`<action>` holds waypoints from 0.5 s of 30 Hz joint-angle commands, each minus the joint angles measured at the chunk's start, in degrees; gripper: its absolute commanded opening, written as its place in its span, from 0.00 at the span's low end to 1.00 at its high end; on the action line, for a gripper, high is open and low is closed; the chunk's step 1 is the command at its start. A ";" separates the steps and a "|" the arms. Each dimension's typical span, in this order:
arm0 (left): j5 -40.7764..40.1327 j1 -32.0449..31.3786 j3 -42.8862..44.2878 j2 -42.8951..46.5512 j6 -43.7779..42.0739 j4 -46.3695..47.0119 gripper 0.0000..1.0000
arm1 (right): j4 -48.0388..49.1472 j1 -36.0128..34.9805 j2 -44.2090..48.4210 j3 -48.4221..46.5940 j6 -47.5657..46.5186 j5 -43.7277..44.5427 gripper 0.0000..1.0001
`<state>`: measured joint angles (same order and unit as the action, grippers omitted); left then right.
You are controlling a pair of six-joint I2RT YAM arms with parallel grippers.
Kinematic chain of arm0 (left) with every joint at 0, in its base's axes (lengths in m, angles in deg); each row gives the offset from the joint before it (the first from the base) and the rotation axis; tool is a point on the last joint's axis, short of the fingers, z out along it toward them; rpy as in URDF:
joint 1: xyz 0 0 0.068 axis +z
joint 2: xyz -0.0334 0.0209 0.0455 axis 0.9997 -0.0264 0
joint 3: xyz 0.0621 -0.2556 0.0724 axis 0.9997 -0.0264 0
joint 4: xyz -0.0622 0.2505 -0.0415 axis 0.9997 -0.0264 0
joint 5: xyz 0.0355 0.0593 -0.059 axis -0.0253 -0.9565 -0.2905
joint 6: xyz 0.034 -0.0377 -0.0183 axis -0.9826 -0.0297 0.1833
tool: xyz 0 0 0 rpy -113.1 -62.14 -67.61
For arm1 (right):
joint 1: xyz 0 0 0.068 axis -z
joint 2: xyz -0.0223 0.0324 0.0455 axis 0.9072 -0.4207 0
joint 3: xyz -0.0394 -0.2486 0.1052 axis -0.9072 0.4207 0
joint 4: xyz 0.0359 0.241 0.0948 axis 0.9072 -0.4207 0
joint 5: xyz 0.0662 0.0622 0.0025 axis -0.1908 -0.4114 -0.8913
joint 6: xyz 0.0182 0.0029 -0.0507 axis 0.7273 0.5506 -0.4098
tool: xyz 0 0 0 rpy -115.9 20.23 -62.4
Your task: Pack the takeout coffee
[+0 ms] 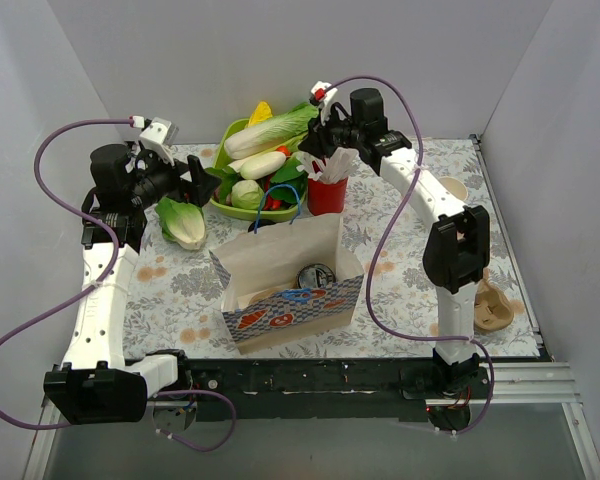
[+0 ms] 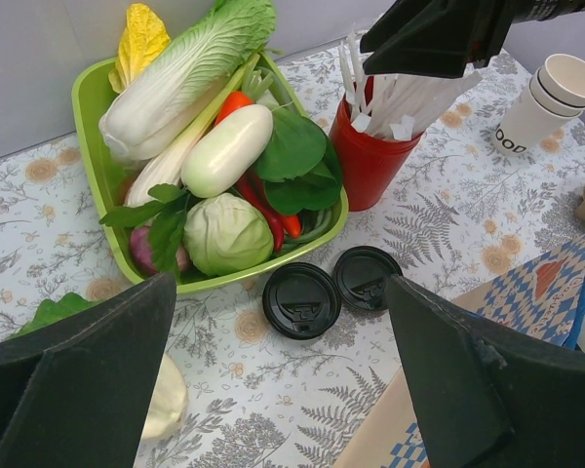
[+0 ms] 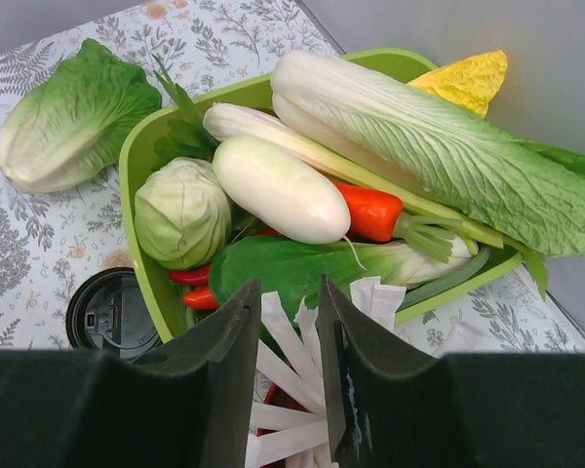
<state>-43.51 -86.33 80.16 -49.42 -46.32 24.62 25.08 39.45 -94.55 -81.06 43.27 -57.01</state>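
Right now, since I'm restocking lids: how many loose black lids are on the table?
2. One lid lies in front of the green tray; the other lid sits beside it, nearer the red straw holder. The bag may hide more.

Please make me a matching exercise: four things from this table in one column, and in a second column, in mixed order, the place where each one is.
Things:
1. takeout coffee
2. wrapped straws
3. loose black lids
4. round cabbage

Places:
A. in the green tray
B. inside the paper bag
C. standing in the red holder
D. flat on the table, beside the tray

Pairs: 1-B, 2-C, 3-D, 4-A.
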 commanded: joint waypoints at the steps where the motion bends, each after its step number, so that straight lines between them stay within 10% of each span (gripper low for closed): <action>1: 0.68 0.48 -0.06 1.44 -0.22 0.03 0.91 | 0.97 0.09 -0.70 0.09 0.21 0.02 0.37; 15: 1.03 0.84 -0.33 1.97 -0.13 0.12 0.91 | 2.11 -0.17 -0.44 -2.01 -0.75 -0.77 0.01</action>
<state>-43.49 -85.96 80.10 -49.42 -46.32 24.62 24.97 39.45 -95.92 -80.82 43.16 -57.05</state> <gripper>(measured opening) 0.909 0.023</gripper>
